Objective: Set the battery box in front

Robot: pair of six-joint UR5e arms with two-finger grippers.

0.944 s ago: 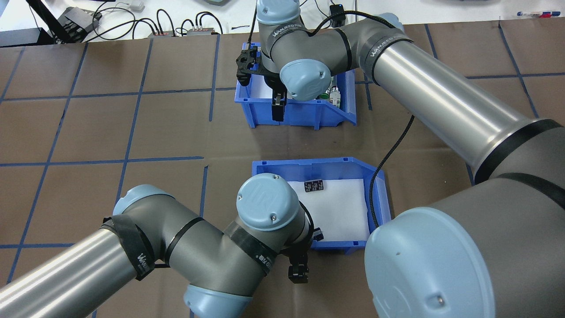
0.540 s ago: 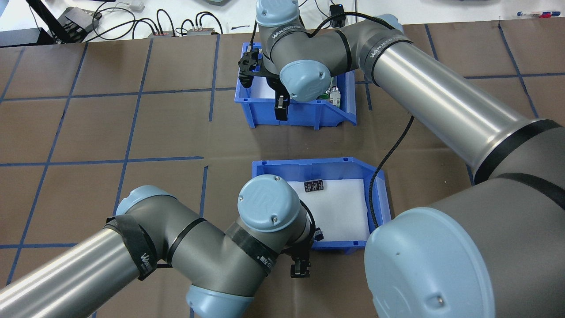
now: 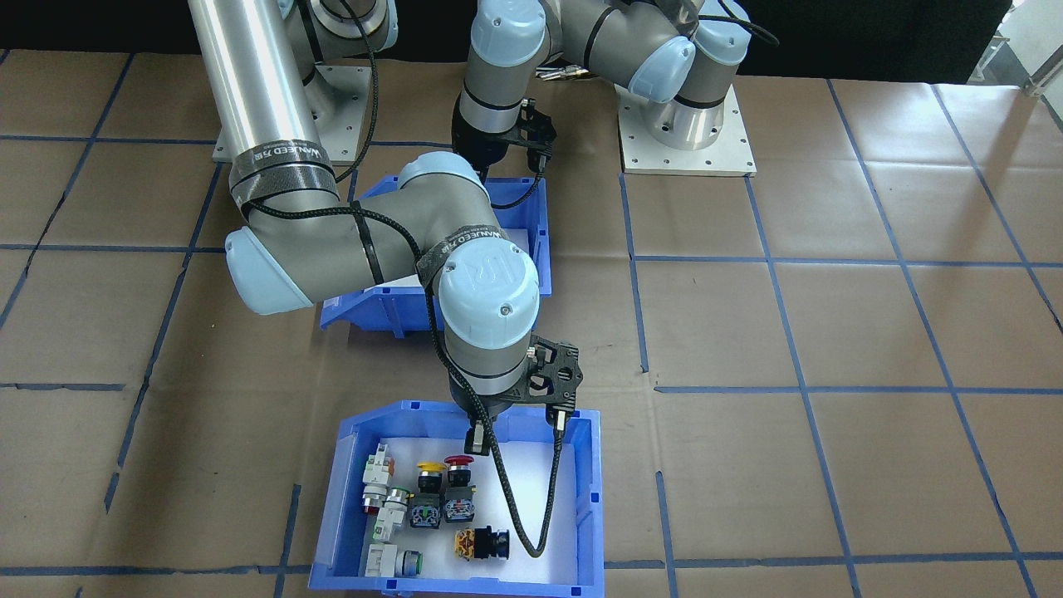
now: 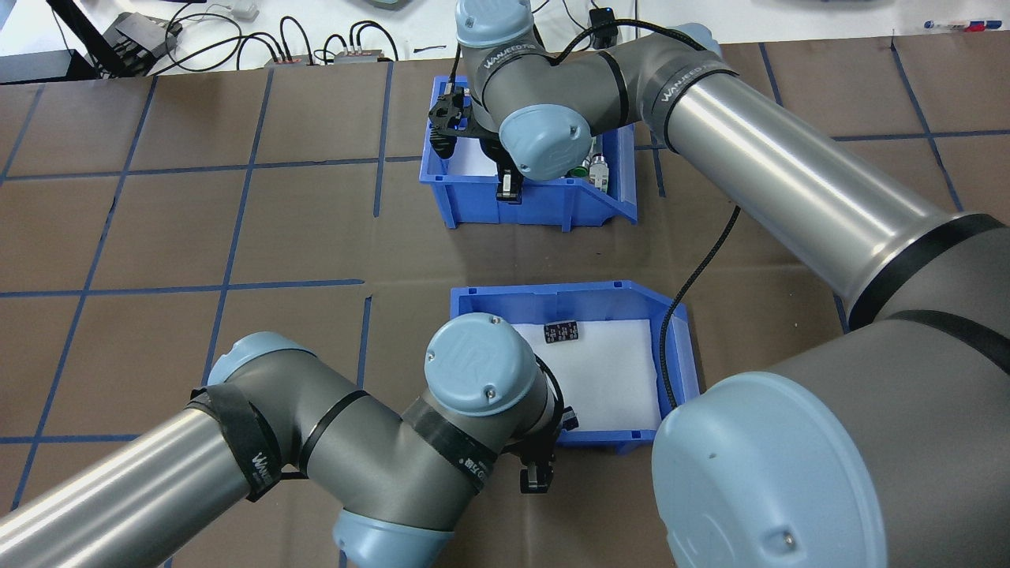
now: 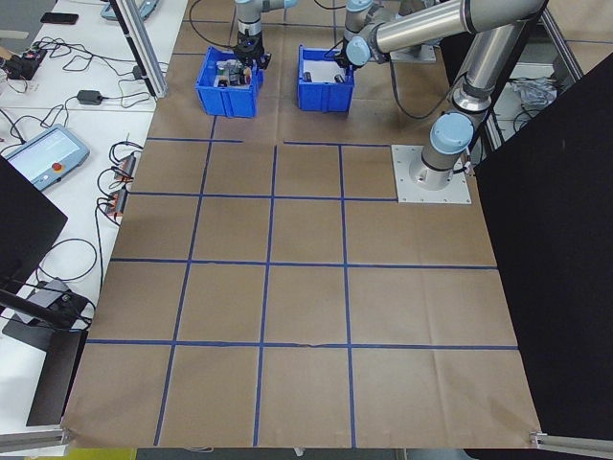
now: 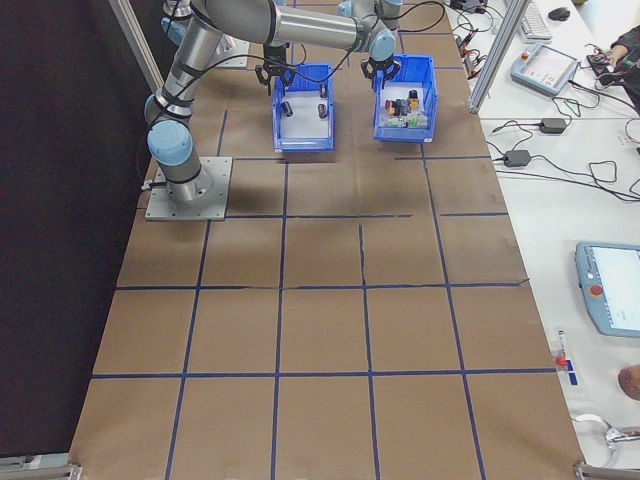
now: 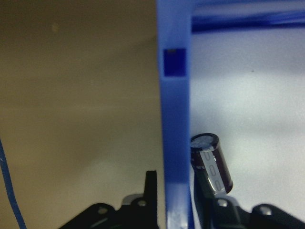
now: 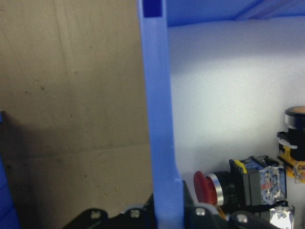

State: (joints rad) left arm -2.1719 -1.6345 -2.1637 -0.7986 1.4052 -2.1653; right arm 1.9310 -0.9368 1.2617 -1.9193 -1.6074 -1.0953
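Behind left claw (image 4: pixel 535 472), battery box (image 4: pixel 615 298) (half hidden).

Brown worktop (image 4: pixel 197 229) crossed by blue tape lines (image 4: pixel 237 229) into a grid. On it, a blue bin (image 3: pixel 590 498) lined with white foam, holding push-button switches (image 3: pixel 432 494) (red, yellow and white caps among them). Beyond the far edge, black cables (image 4: pixel 292 35) on a white surface. At one end, pendant controllers (image 6: pixel 612 300) and a person's hand (image 6: pixel 630 380).
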